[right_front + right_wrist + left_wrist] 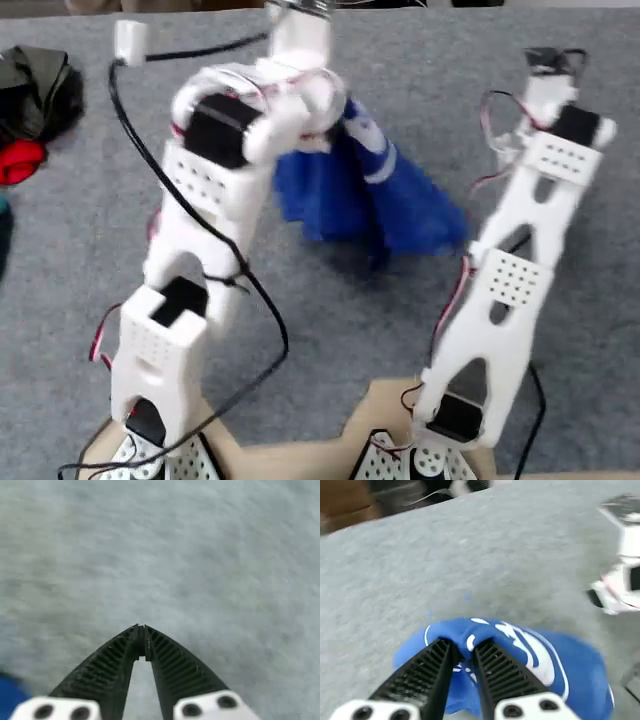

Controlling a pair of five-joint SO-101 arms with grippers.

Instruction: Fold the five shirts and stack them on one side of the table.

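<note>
While your left claw (464, 646) pinches the limp, likely light shirt (540, 657) by a bunched fold, your pressed-together right claw (140, 628) should take a hem.

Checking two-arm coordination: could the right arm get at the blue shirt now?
Probably yes: bare grey table lies between the right gripper and the blue shirt, which the left gripper holds up.

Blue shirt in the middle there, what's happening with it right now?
The left end effector is shut on a pinch of the blue shirt, which hangs bunched below it over the gray table. The right end effector is shut and empty above bare table beside it. A dark garment and a red garment lie at the table's edge.
</note>
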